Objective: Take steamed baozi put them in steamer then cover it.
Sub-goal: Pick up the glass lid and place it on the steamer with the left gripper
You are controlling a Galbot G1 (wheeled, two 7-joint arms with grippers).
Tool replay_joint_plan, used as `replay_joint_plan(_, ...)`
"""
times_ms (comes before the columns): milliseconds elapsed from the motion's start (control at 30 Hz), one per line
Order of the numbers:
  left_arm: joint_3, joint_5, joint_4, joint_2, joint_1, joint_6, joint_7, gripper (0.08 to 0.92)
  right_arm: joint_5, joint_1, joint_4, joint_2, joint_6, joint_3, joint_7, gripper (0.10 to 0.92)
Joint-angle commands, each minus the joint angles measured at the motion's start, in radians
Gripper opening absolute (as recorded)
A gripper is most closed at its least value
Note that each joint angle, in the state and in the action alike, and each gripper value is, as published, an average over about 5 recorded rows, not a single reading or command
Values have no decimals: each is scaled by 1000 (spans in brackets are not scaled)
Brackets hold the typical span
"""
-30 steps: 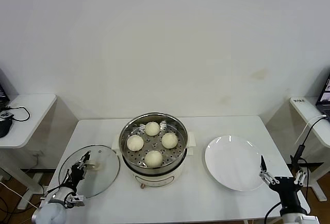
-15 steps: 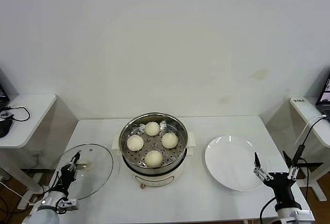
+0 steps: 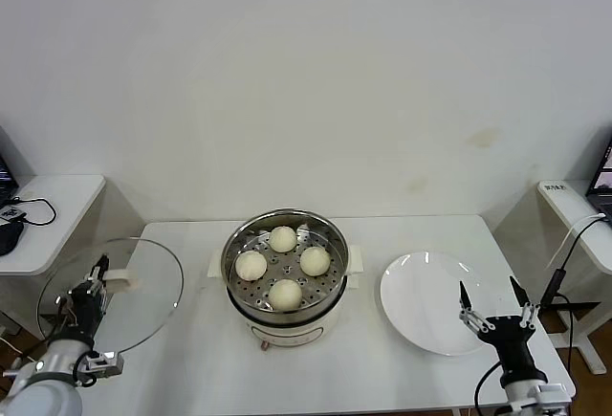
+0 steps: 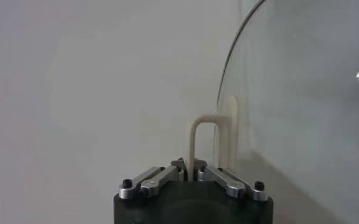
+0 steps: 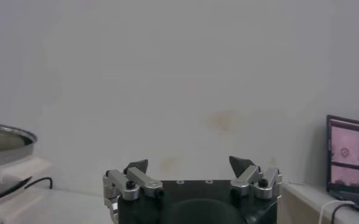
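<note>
Four cream-white baozi (image 3: 284, 264) lie on the perforated tray of the steel steamer (image 3: 235, 245), which stands uncovered at the table's middle. My left gripper (image 3: 98, 273) is shut on the cream bar handle (image 4: 194, 143) of the clear glass cover (image 3: 134, 296) and holds it lifted and tilted at the table's left edge, left of the steamer. The cover (image 4: 301, 103) stands edge-on in the left wrist view. My right gripper (image 3: 493, 310) is open and empty over the table's right front, beside the white plate. Its jaws (image 5: 190, 165) stand wide apart.
A flat white plate (image 3: 435, 302) lies right of the steamer. Side tables stand at the far left (image 3: 48, 215) and far right (image 3: 574, 206). The steamer's rim (image 5: 5, 135) shows in the right wrist view.
My left gripper has lifted the cover off the table and carried it up and to the left, tilting it. My right gripper has shifted slightly left.
</note>
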State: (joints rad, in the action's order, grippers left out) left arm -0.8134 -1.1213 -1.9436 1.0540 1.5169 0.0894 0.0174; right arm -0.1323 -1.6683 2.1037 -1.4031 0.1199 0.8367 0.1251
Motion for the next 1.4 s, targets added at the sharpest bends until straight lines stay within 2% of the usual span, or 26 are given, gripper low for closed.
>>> replay_joint_plan(33, 91, 72, -295, -107, -7, 186, 211, 144, 37, 11, -12, -4, 4, -28, 5, 823)
replay_joint_plan(167, 219, 106, -269, -153, -102, 234, 198, 144, 80, 18, -18, -18, 9, -49, 6, 823)
replay_joint_plan(300, 376, 100, -219, -150, -244, 292, 204, 144, 127, 30, -26, -40, 15, -75, 6, 823)
replay_joint_plan(400, 492, 53, -179, -105, -349, 332, 239, 144, 170, 37, -31, -55, 18, -99, 5, 823)
replay_joint_plan(533, 599, -46, -133, -10, -444, 370, 289, 144, 203, 40, -39, -61, 23, -124, 4, 823)
replay_joint_plan(700, 644, -181, -95, 103, -463, 377, 329, 144, 226, 52, -57, -71, 23, -166, 4, 822)
replay_joint_plan(900, 652, -272, -42, 212, -490, 367, 339, 144, 251, 71, -86, -74, 26, -200, 5, 823)
replay_joint_plan(1133, 703, -302, 4, 291, -555, 373, 339, 144, 265, 76, -105, -78, 31, -211, 5, 823)
replay_joint_plan(1400, 758, -336, 41, 359, -574, 372, 337, 144, 272, 69, -101, -84, 34, -213, 4, 823)
